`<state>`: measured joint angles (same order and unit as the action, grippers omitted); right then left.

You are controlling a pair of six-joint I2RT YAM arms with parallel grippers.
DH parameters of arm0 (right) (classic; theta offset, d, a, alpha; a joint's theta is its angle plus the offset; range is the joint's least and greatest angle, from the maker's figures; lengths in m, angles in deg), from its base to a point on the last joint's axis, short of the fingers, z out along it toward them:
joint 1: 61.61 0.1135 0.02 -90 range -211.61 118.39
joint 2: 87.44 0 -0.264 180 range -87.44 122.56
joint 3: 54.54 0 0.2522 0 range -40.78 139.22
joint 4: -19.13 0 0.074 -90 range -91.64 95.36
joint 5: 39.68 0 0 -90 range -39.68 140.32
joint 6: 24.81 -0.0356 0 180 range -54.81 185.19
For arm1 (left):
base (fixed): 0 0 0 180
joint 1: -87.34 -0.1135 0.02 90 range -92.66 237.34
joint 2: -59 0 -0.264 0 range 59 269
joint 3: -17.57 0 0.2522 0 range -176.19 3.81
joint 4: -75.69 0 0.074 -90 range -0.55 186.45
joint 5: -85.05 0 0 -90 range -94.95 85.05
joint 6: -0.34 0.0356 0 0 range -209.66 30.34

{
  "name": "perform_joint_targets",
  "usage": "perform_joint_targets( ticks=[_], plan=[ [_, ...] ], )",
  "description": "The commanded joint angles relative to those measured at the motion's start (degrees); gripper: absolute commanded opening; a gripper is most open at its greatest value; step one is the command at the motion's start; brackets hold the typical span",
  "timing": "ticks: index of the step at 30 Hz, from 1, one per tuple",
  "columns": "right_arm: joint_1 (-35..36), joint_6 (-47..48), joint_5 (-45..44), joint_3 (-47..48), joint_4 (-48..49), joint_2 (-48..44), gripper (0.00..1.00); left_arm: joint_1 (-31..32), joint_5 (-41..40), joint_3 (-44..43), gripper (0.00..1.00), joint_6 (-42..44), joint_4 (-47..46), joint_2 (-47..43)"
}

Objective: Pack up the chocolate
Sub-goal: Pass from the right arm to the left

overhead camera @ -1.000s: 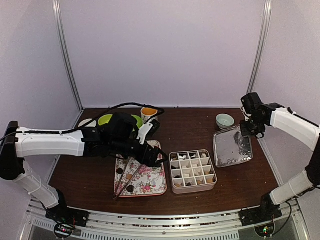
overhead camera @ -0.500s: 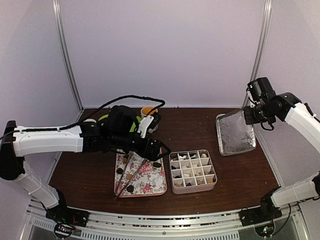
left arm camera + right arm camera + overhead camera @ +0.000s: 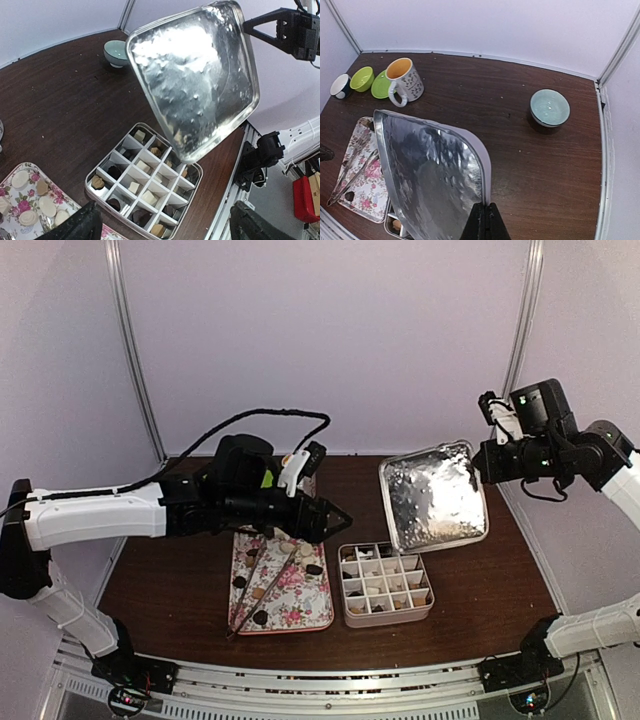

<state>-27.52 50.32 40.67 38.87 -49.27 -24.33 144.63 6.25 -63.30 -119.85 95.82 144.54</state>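
Right gripper tight on rounded-square, dimpled silver lid; left gripper wide open near gridded box of chocolates.

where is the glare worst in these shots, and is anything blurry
Left wrist view: bright white glare washes over the metal lid. Top external view: the lid glints less, mirroring the pale walls. Right wrist view: the lid looks darker, with soft smeared reflections; the teal bowl is sharp.

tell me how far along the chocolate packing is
Done: most cells of the divided box hold chocolate. In hand: the right gripper holds the silver lid tilted in the air; the left gripper hovers open. Left: more chocolate on the floral tray, lid not yet on.
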Motion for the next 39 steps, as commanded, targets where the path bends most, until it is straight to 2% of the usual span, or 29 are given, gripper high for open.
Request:
perform_joint_targets(
  ticks=[1,6,16,19,20,22,23,24,26,31,34,37,39],
  plan=[
    [2.49,-3.60,6.60,-2.25,7.93,-2.06,0.00,-1.38,2.88,0.80,0.90,-4.06,-9.15,-0.02],
    [4.09,-5.85,9.67,-5.03,13.81,-3.80,0.00,-3.18,6.09,1.61,0.83,-7.36,-15.29,1.29],
    [6.54,-7.30,11.84,-5.68,15.02,-2.84,0.00,-4.48,11.10,-3.15,0.68,-10.84,-17.88,7.76],
    [6.76,-8.04,12.35,-6.36,15.57,-2.99,0.00,-4.48,11.67,-2.72,0.49,-11.62,-20.28,8.06],
    [6.80,-8.22,12.60,-6.69,15.79,-2.99,0.00,-4.55,12.31,-2.49,0.41,-12.23,-21.60,8.04],
    [7.04,-8.11,12.46,-7.69,16.70,-3.13,0.00,-4.56,13.89,-2.28,0.18,-13.32,-23.85,7.94],
    [7.07,-7.93,11.83,-8.43,17.34,-3.31,0.00,-4.56,14.20,-2.09,0.11,-13.85,-24.27,7.75],
    [7.04,-7.77,10.83,-9.13,17.97,-3.48,0.00,-4.54,14.11,-1.71,0.06,-14.37,-24.59,7.40],
    [7.10,-7.17,9.72,-10.21,18.71,-3.80,0.00,-4.56,13.75,-0.84,0.05,-15.13,-24.27,6.54],
    [7.05,-5.62,7.86,-13.28,20.73,-5.85,0.25,-4.56,11.97,1.23,0.05,-16.58,-21.73,3.37],
    [7.14,-2.86,7.17,-14.30,21.11,-7.96,0.33,-4.56,10.16,2.09,0.05,-17.13,-20.22,1.34],
    [7.14,2.78,6.59,-14.17,20.50,-9.68,0.48,-4.56,8.70,2.55,0.06,-17.12,-18.32,-0.71],
    [7.14,6.17,6.61,-13.97,20.15,-10.89,0.54,-4.56,7.86,3.24,0.06,-16.93,-17.12,-2.29]
  ],
)
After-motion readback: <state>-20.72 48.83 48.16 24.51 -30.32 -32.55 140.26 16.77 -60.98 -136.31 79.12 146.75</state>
